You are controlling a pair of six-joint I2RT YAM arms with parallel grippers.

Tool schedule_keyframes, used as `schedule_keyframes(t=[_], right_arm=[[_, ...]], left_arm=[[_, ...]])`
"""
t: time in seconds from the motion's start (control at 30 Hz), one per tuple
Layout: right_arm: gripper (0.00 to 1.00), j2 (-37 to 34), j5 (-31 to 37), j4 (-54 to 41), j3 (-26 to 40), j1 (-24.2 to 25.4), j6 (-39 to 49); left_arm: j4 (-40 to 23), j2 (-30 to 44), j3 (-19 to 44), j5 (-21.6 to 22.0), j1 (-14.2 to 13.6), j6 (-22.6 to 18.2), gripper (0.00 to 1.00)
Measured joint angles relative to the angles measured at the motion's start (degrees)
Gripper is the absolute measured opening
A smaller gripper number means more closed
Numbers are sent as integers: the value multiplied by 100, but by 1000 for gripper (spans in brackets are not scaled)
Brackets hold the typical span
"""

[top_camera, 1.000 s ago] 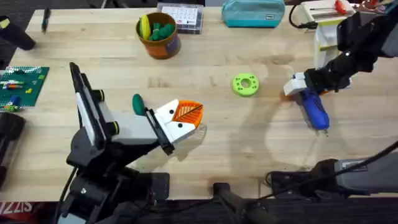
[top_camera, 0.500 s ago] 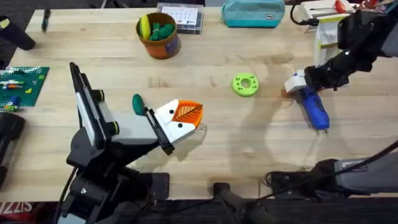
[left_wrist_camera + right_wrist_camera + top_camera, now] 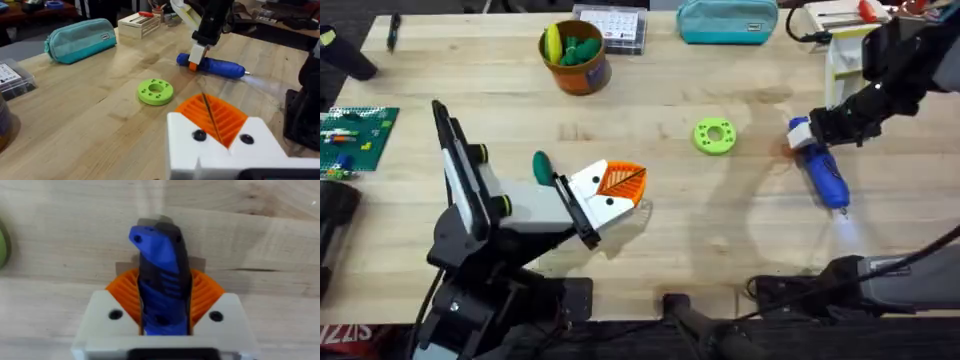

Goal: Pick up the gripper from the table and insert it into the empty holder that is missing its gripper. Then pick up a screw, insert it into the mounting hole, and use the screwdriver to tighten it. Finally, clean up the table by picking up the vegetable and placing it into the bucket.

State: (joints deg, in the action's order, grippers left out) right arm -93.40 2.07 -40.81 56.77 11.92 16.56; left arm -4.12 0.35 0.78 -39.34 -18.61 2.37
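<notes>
right end effector (image 3: 804,136): sat at about 3 o'clock on the worktop in the overhead view, closing on the handle end of the screwdriver; in the right wrist view its orange ribbed pads (image 3: 202,292) were on both sides of the blue body.
screwdriver (image 3: 825,176): blue body ran from the right end effector toward 5 o'clock, with the thin metal bit at its far end low by the wood; in the left wrist view it lay across the wood (image 3: 216,66) with the other arm's white and orange fingers around it.
left end effector (image 3: 616,193): near the middle of the worktop, pointing toward 3 o'clock; white fingers with orange pads (image 3: 215,116) drawn together with a thin dark line between them, nothing held.
green ring (image 3: 714,136): flat round green piece with a centre hole and small holes around it, between the two end effectors, apart from both.
bucket (image 3: 576,58): orange-brown pot at about 11 o'clock, upright, yellow and green toy pieces above its rim.
green piece (image 3: 542,165): small dark green object just beside the left arm, toward 9 o'clock from its fingers.
teal pouch (image 3: 727,21): at the 12 o'clock edge, well apart from the screwdriver.
worktop (image 3: 720,235): light wooden planks.
</notes>
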Motion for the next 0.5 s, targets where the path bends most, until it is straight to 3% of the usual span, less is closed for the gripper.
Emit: schedule_keyframes(t=[0.07, 0.13, 0.17, 0.5], right_arm=[[285, -1, 6, 13, -6, 0, 12], [80, -1, 20, 12, -11, 1, 13], [33, -1, 18, 6, -17, 3, -3], [32, 85, 4, -126, 86, 4, -174]], left_arm=[[0, 1, 0, -1, 0, 0, 11], [0, -1, 0, -1, 0, 0, 11], [0, 1, 0, 0, 0, 0, 11], [0, 1, 1, 1, 0, 0, 11]])
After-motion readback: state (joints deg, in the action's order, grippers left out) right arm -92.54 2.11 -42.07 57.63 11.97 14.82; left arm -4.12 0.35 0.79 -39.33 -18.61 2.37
